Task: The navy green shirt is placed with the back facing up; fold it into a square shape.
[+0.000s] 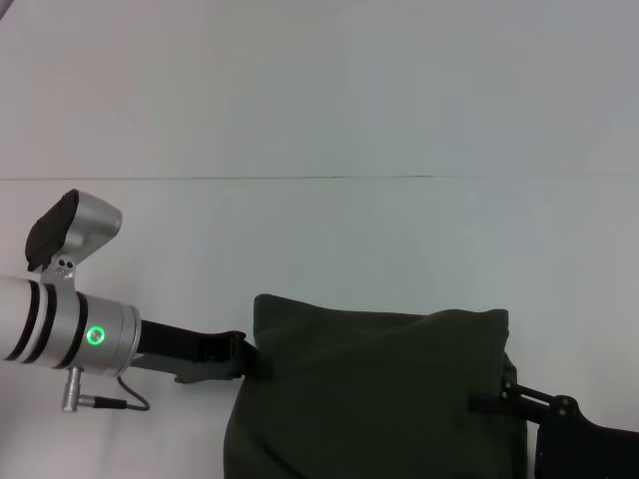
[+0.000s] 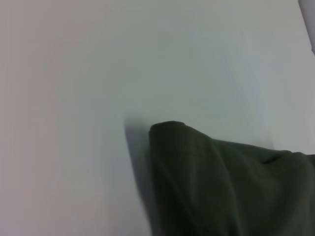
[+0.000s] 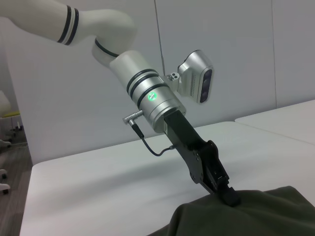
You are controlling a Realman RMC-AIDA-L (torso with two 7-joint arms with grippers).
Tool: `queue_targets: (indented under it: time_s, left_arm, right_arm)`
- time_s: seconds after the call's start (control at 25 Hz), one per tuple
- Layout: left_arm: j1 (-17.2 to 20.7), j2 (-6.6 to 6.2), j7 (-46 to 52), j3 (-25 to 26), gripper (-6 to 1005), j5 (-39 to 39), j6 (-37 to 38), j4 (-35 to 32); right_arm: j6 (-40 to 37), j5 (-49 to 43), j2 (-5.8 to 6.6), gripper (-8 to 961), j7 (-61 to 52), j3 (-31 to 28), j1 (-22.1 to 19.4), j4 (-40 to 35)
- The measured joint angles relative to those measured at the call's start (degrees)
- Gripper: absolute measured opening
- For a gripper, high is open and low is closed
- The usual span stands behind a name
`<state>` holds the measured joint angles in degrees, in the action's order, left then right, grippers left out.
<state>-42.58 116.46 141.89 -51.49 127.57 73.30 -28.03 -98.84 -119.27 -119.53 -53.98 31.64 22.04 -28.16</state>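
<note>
Navy green shirt (image 1: 379, 394) edge pinched by left gripper (image 1: 243, 354), right gripper (image 1: 496, 399) open.

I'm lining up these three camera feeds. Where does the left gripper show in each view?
Head view: the left gripper at the navy green shirt's left edge, pinching cloth.
Left wrist view: not in it; only shirt and the white table.
Right wrist view: lower centre, tip on the shirt.
Shared landmark: the shirt's raised corner.

White table (image 1: 319, 110) — thin seam (image 1: 250, 178) across it — pale wall (image 3: 74, 118) behind.
</note>
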Motion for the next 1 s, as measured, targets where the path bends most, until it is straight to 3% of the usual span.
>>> queue_targets:
  time_s: [0.32,0.56,0.76,1.0]
  left_arm:
    - [0.54,-0.31,-0.89,1.68,45,-0.4,-0.68,-0.08]
    - [1.73,-1.77,-0.88,3.54,43,-0.44,-1.27,0.0]
    - [4.75,-2.69,-1.17,8.05,42,-0.47,-1.24,-0.42]
    - [7.13,-1.43,-2.7,13.83,41,-0.48,0.53,-0.2]
  right_arm:
    - [0.02,0.02,0.0,940,-0.07,-0.34,0.05,-0.05]
    - [-0.18,0.1,0.0,940,-0.07,-0.59,0.44,-0.05]
    - [-0.17,0.1,0.0,940,-0.07,-0.63,0.63,-0.05]
    - [0.21,0.09,0.0,940,-0.07,-0.79,1.09,0.01]
